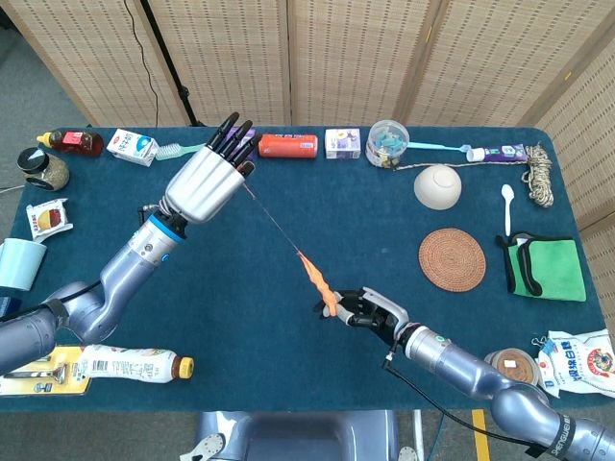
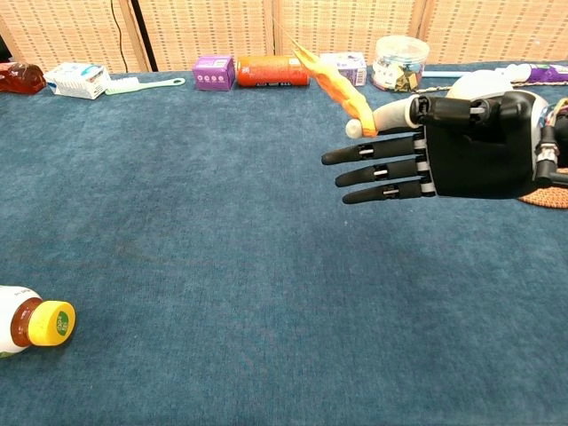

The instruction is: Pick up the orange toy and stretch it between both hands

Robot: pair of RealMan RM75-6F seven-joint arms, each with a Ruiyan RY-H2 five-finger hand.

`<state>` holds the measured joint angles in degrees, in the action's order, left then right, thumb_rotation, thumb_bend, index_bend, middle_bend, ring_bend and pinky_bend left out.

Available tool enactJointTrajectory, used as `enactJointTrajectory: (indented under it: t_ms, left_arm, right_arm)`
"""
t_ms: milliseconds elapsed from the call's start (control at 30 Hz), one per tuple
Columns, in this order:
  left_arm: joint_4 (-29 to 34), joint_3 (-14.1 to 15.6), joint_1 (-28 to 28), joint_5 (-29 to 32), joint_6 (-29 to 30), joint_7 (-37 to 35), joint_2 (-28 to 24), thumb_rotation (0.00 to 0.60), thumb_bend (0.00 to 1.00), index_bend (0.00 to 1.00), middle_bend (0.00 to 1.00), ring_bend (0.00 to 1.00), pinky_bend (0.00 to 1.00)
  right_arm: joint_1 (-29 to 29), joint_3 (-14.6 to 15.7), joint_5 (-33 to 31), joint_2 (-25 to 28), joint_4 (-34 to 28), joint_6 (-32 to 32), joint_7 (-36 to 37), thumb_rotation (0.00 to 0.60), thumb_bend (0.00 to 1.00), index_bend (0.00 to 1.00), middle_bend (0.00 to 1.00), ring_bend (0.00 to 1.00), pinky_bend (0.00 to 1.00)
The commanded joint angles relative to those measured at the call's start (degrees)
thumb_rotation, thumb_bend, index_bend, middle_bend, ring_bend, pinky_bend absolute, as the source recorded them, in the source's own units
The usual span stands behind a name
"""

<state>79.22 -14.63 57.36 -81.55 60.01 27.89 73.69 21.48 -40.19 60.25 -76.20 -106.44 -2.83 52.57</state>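
Orange and drawn thin, the orange toy (image 1: 315, 277) hangs in the air between both hands, above the blue table (image 1: 384, 230). Its thick end is pinched by the right hand (image 1: 368, 312) between thumb and a finger, while the other fingers (image 2: 377, 170) stick out straight and side by side. From there the toy narrows to a fine thread running up and left to the left hand (image 1: 205, 180), which holds that end at its fingertips, dark fingers pointing up and close together. Behind the left hand, along the far table edge, lie a purple box (image 2: 212, 72) and an orange tube (image 2: 272, 70).
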Motion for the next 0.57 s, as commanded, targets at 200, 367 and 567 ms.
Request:
enactJointTrajectory:
  t_ms: [200, 367, 567]
  left_arm:
    - [-1.41, 0.42, 0.08, -0.01, -0.46, 0.09, -0.26, 0.600, 0.58, 0.68, 0.17, 0.06, 0.04]
    - [-1.28, 0.60, 0.05, -0.11, -0.40, -0.12, -0.31, 0.600, 0.58, 0.68, 0.17, 0.06, 0.04]
    - [-0.63, 0.72, 0.22, -0.52, -0.22, 0.05, -0.25, 0.600, 0.58, 0.68, 0.17, 0.06, 0.04]
  right_arm:
    - [-1.67, -2.01, -2.65, -0.55, 1.21, 2.49, -3.08, 0.600, 0.61, 0.63, 0.35, 0.34, 0.13]
    - [-2.47, -3.26, -4.48, -1.24, 1.86, 4.29, -5.33, 0.600, 0.61, 0.63, 0.35, 0.34, 0.13]
    - [-3.24, -4.54, -6.62, -2.03, 2.49, 6.11, -8.33, 0.600, 0.61, 0.63, 0.35, 0.34, 0.13]
